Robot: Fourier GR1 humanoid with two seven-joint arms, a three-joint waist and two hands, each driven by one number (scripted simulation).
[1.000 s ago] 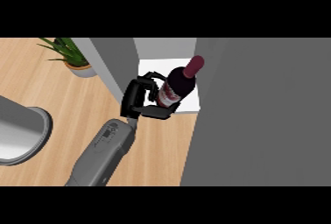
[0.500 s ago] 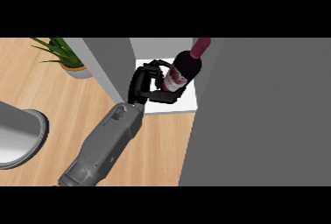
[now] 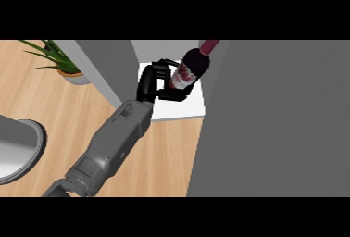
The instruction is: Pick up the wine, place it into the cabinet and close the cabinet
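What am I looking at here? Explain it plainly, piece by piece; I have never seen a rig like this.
There is one picture, taken from the robot's head and looking steeply down at a wooden floor. The grey forearm coming in from the lower edge belongs to a humanoid robot and ends in a black left robot hand. Its fingers are curled round a wine bottle, which it holds over the white shelf of an open cabinet. The large grey panel on the right looks like the cabinet's door. On the floor stand a potted plant at the upper left and a grey round object cut off by the left edge. The other hand is out of view.
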